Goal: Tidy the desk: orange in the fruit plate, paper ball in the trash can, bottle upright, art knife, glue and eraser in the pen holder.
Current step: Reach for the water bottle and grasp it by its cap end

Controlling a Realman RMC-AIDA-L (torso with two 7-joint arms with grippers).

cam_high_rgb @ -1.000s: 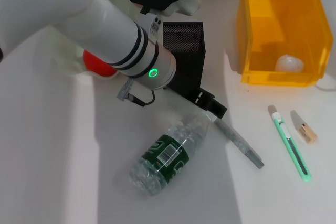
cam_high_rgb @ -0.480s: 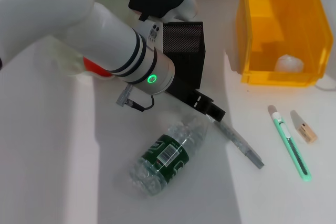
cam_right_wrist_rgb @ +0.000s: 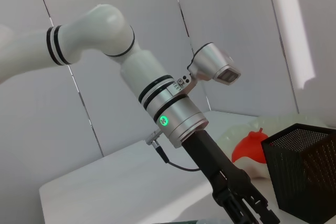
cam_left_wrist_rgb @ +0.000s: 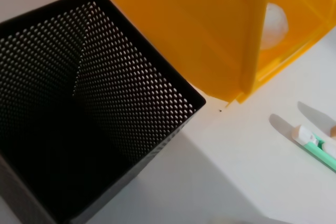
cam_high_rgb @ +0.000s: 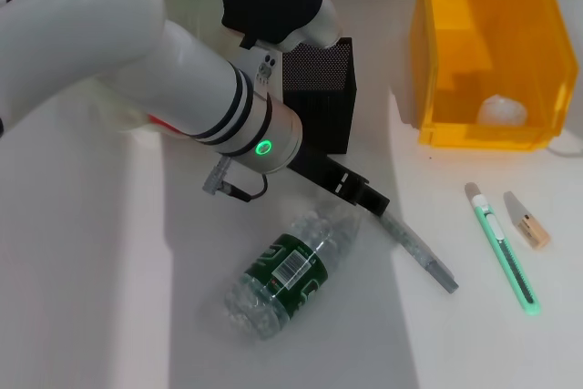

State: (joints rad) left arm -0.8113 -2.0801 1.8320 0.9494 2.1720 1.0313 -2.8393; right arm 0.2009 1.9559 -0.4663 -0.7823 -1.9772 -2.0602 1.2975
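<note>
left gripper (cam_high_rgb: 381,209) open over the grey glue (cam_high_rgb: 418,250) at its near end, lowered slightly toward it since a second ago; gripping it looks next. art knife (cam_high_rgb: 504,256) and eraser (cam_high_rgb: 529,222) still lie on the desk, bottle (cam_high_rgb: 290,268) lying down. right gripper unseen.

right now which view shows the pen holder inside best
The left wrist view: it looks straight down into the pen holder. The head view shows only its rim and front wall behind the left arm; the right wrist view shows just an outer corner.
</note>
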